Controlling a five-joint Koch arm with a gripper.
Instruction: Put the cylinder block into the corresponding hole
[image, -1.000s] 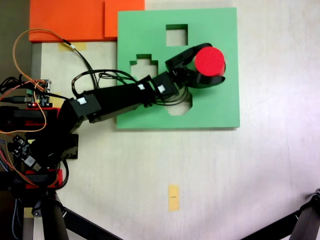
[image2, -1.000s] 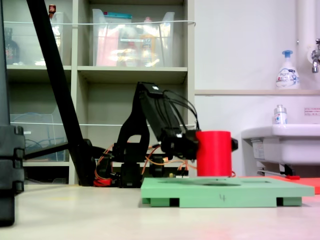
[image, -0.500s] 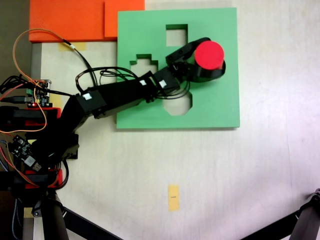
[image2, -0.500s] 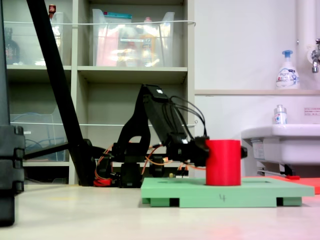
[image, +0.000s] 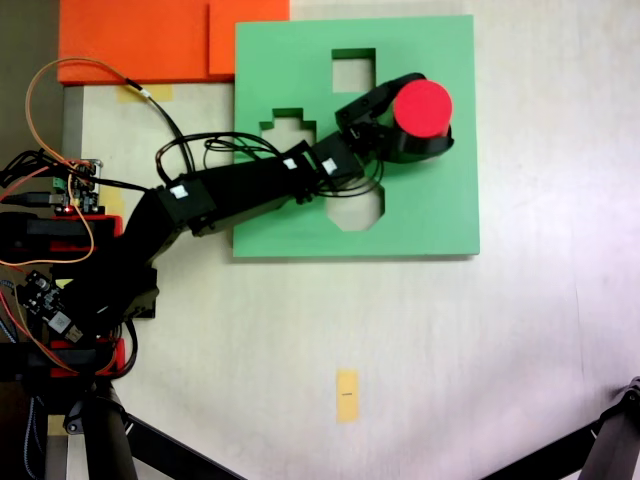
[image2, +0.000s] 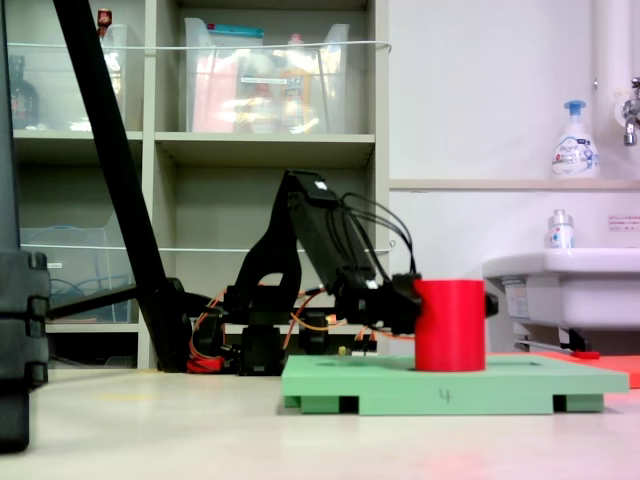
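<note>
Clamping the cylinder block, the claw grips both sides.

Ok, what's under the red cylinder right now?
The cylinder block, clamped in the gripper, stands on the green board. From above it hides what is beneath it, so the round cutout and its seating cannot be seen.

In the top-down fixed view the black arm reaches from its base at the left edge diagonally toward the upper middle of the frame, nearly stretched out. Its claw wraps both jaws around the cylinder block. In the side fixed view the upper link rises, then slopes down rightward to the claw.
</note>
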